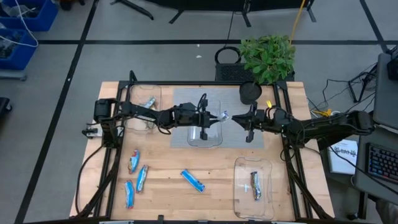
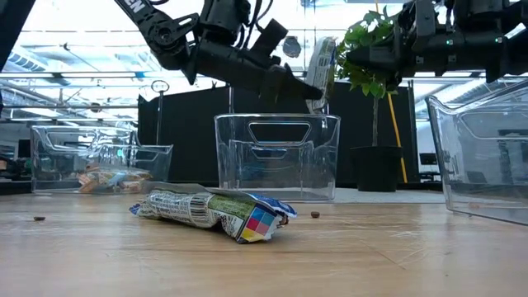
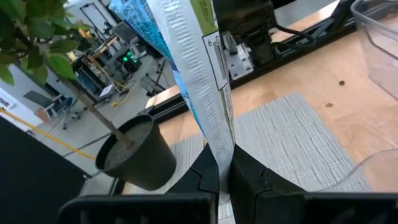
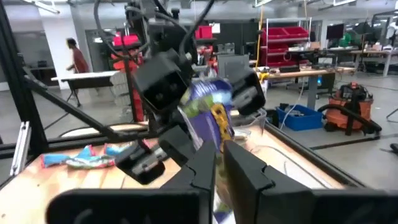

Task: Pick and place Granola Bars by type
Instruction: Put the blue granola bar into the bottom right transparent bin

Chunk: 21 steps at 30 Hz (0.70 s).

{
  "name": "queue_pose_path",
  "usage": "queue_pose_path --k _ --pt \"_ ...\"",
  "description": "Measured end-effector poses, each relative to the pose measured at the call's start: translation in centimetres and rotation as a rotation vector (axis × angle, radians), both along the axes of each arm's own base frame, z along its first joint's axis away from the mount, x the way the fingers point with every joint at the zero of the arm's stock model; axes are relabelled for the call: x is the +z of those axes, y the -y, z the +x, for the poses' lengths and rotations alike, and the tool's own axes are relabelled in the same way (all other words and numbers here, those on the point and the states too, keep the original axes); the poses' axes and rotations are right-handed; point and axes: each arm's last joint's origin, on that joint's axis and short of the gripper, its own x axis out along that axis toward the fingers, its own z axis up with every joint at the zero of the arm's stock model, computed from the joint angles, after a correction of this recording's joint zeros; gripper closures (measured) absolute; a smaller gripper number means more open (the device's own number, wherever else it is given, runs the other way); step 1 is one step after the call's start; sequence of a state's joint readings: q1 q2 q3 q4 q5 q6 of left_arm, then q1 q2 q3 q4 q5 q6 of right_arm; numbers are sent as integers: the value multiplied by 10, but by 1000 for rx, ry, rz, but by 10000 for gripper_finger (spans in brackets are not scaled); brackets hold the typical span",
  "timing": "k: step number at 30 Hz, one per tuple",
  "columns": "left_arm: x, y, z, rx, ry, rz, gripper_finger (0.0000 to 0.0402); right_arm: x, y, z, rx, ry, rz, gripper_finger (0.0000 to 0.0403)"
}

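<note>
Wooden bench (image 1: 161, 186) with grey mat (image 1: 180, 134) at centre back. Three clear trays: one on mat (image 1: 205, 135), one at back left corner (image 1: 142, 112), one at front right (image 1: 254, 186). Potted plant (image 1: 268, 57) on bench, at mat's back right corner; dark pot (image 3: 134, 155) close in left wrist view. Blue bins (image 1: 28, 15) on floor, far left. Person in red top (image 4: 78, 59) standing deep in room.

Blue-wrapped bar (image 1: 224, 116) held aloft between both arms, four blue bars (image 1: 134, 160) flat on the table, others in trays
</note>
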State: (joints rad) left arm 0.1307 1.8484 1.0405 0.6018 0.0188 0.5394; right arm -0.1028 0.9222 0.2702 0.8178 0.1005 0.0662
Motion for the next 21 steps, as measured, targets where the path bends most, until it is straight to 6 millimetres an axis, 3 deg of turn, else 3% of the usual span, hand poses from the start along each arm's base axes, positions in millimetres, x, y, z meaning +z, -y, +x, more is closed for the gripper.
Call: queue_pose_path --k 7,21 --pt "-1 0 0 -8 -14 22 389 1 0 0 0 9 -7 351" --pt "-2 -3 -1 5 -26 22 389 0 0 1 -1 5 -15 356"
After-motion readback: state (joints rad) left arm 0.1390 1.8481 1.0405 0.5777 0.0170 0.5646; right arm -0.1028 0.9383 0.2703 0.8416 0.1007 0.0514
